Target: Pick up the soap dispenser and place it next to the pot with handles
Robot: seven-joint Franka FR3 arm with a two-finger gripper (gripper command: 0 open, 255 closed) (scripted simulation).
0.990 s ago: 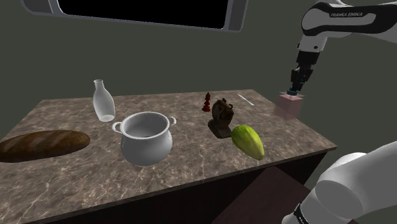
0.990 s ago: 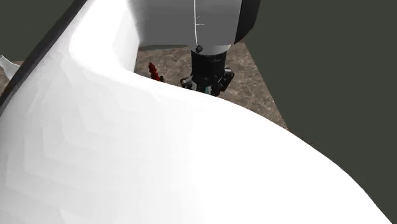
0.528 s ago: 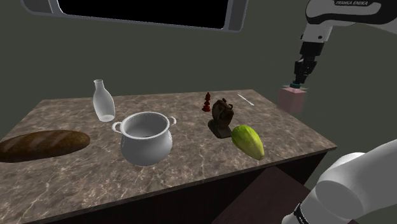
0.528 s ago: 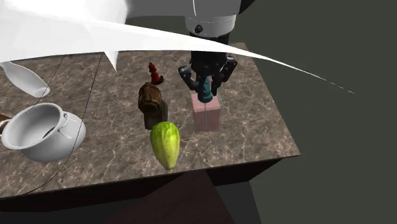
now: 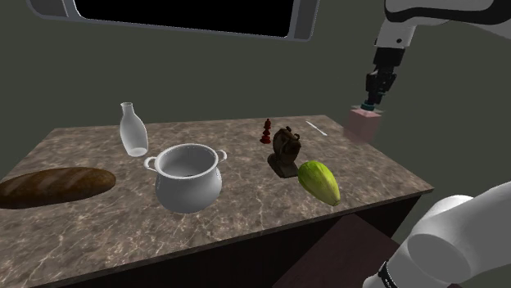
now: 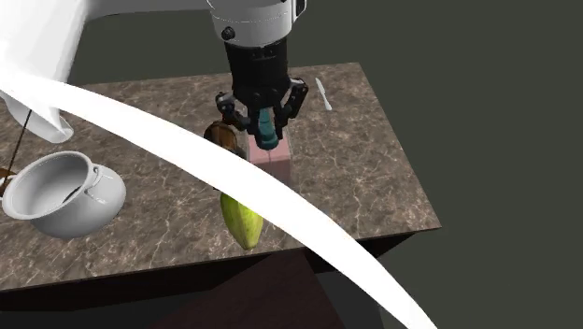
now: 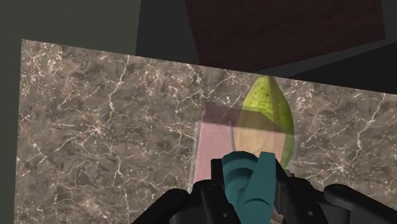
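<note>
Shifted since 0.5 s ago: gripper (image 6: 266, 120) plus its load went toward the shoulder view's left & a bit higher. In the second exterior view it passed from beside the green fruit (image 6: 241, 221) to above that fruit's far end, and a white arm (image 6: 308, 234) link now sweeps across the foreground. Soap dispenser (image 5: 362, 125) = pale pink see-through block w/ teal pump (image 7: 252, 186) on top. It hangs upright in the air, clear of the counter (image 5: 246, 209), over the counter's end at the shoulder view's right. Fingers clamped on the pump, one each side. Wrist view: teal head wedged betw. the black fingers, pink body beyond it, marbled top underneath, fruit's body seen through the pink. Pot (image 5: 188, 177), pale grey w/ two side handles, sits nr the front edge, approx. mid-length, well apart from dispenser. Clear bottle (image 5: 132, 129) stands behind pot toward the back edge. Bread loaf (image 5: 53, 186) lies at the end on the shoulder view's left. Small red figure (image 5: 266, 131) nr the back edge. Brown jug (image 5: 287, 150) just in front of it, green fruit just beside jug on the front-edge side; can't tell if touching. Thin white utensil (image 5: 317, 128) lies by the back corner at the shoulder view's right. Dark screen (image 5: 180, 15) w/ grey frame on wall behind.
</note>
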